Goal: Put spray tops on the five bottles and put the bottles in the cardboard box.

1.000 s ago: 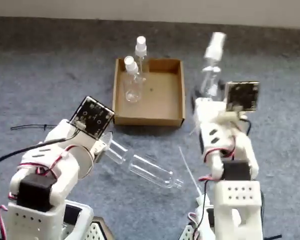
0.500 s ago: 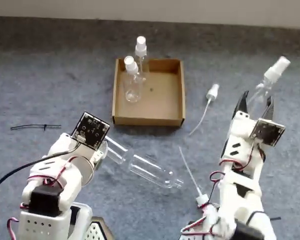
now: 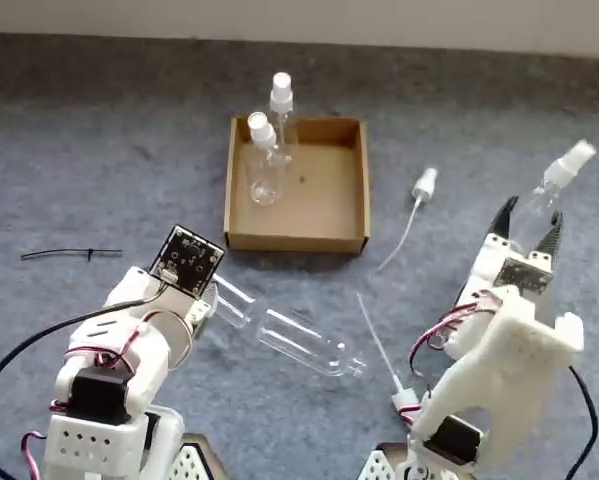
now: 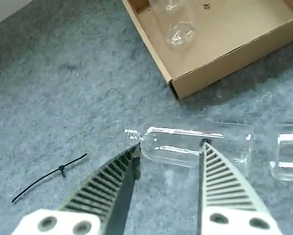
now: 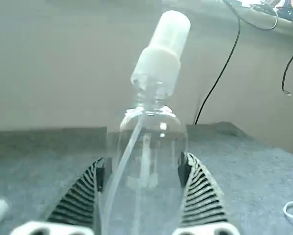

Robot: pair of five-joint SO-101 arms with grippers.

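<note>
Lower left, the left gripper [image 4: 168, 159] hangs wide open astride an uncapped bottle [image 4: 195, 142] lying on the worktop [image 3: 99, 150]. Upper centre, two topped bottles [image 3: 264, 165] stand at the cardboard box [image 3: 314, 240], with a loose spray top [image 3: 424, 184] beside it. At right, the right gripper [image 3: 531, 215] clasps a finished bottle [image 3: 547, 195]. Setting it down looks next: let it go on the worktop at right, outside the box.
</note>
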